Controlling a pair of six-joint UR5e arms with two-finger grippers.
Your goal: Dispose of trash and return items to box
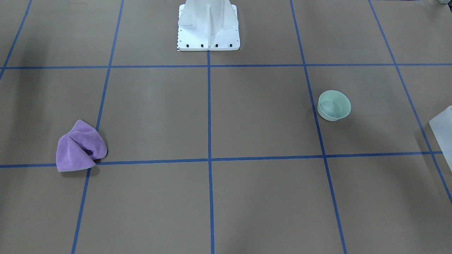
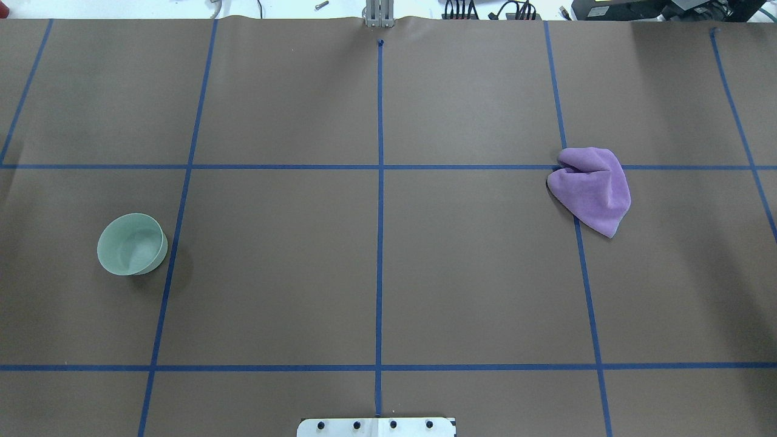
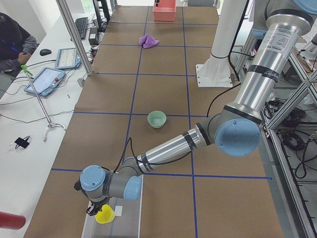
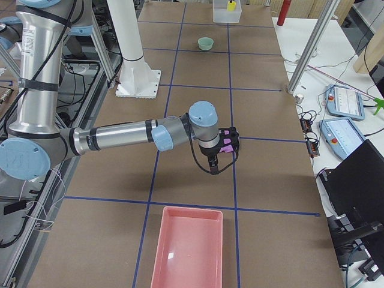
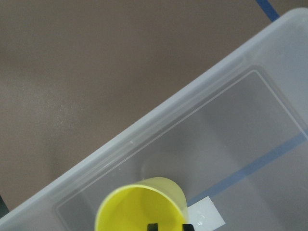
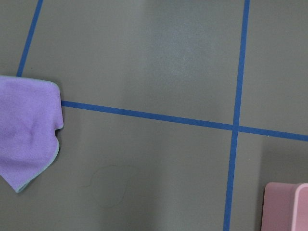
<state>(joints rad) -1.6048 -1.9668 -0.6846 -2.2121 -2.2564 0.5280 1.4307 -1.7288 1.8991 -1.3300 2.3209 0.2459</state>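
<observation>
I had the left tool (image 5: 170, 226) letting go of the rim of the yellow cup (image 5: 139, 211), low in the centre of the left wrist view, over the clear box (image 5: 192, 98) just inside its near wall. To place it well, I judged I should open fully and lift straight up so the cup did not tip. The right tool (image 4: 219, 157) hovered mid-frame in the right side view above the purple cloth (image 2: 593, 191); it was fully open. The green bowl (image 2: 132, 244) sat at the overhead view's left on the table (image 2: 273, 273).
</observation>
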